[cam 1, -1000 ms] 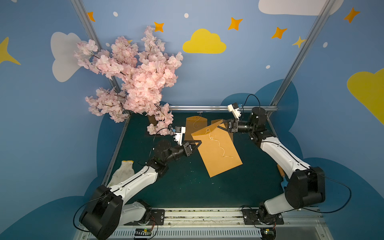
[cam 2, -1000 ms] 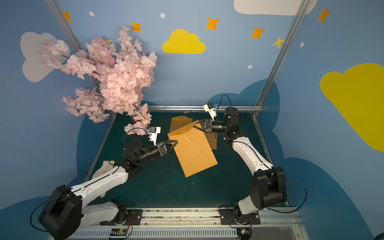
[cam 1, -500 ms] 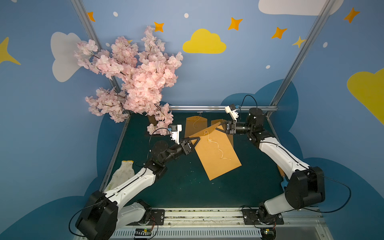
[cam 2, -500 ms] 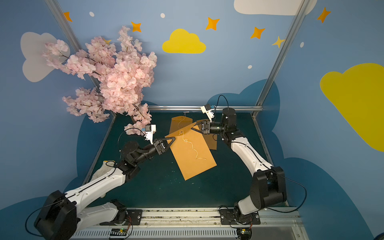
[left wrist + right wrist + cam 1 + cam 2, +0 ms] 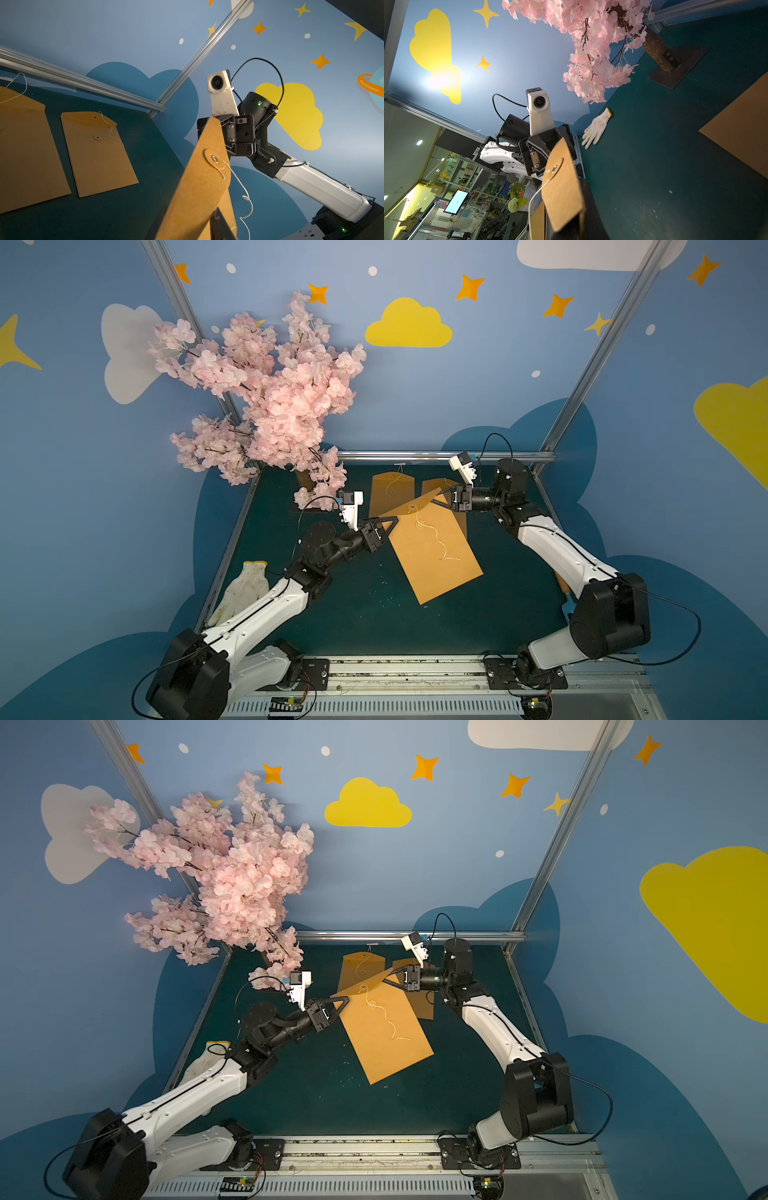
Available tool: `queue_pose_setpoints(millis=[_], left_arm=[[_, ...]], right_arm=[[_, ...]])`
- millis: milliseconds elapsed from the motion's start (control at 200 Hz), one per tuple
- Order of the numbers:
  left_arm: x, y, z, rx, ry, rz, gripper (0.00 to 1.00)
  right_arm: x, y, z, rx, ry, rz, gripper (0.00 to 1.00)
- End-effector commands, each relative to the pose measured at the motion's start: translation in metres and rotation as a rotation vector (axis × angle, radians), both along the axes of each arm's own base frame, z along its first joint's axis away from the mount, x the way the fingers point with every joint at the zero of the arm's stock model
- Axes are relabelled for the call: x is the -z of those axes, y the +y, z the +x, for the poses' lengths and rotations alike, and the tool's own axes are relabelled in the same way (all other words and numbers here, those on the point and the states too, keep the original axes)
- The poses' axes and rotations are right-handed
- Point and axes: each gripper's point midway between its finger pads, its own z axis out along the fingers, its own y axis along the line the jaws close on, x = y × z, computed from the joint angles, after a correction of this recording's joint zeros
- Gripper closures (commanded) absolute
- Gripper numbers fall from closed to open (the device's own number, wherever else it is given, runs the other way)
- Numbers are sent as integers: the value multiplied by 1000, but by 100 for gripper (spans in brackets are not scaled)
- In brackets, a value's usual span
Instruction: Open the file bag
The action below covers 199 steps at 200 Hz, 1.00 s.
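Note:
The brown file bag (image 5: 436, 568) (image 5: 384, 1048) lies slanted in the middle of the green table, with its white string (image 5: 438, 541) loose over its face. Its flap (image 5: 415, 511) (image 5: 199, 182) (image 5: 562, 187) is lifted off the body and carries a round button (image 5: 214, 159). My left gripper (image 5: 392, 523) (image 5: 344, 1003) (image 5: 191, 228) is shut on the flap's left end, one finger (image 5: 220, 226) under the flap. At the flap's right end my right gripper (image 5: 439, 498) (image 5: 388, 978) (image 5: 577, 224) is shut on it. Both hold it above the table.
Two more file bags (image 5: 392, 491) (image 5: 442, 487) lie at the back of the table, one partly under the lifted bag. A pink blossom tree (image 5: 274, 406) stands at the back left on a dark base plate (image 5: 679, 66). A white glove (image 5: 245, 585) lies at the left edge.
Both grippers have shifted slightly left with the flap, and the left arm's elbow has swung. The bag's near corner has slid a little toward the front.

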Motion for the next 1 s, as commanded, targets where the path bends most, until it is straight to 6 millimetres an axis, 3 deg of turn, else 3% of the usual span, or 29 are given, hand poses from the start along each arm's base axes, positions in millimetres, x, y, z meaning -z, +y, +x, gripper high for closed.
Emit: queue_pose_setpoints(millis=[0,145,360,581,991], left_arm=[[-31,4,5,-32,-90,-31,76],[-35,4,3,-27,-97,-36,80],[-32,4,5,-35,-92,-35,70],[-42,8,5,-54,-119,-46,66],[-45,8,5,-45,-127,-55,89]], right_arm=[[1,0,-17,-43,-12,-1,100],[2,2,-18,-47,-13,1,100],[-4,4,-16,-55,-24,17,100],[7,4,-19,-63,-2,-4,100],[11,9,-26,-90,-3,-9,97]])
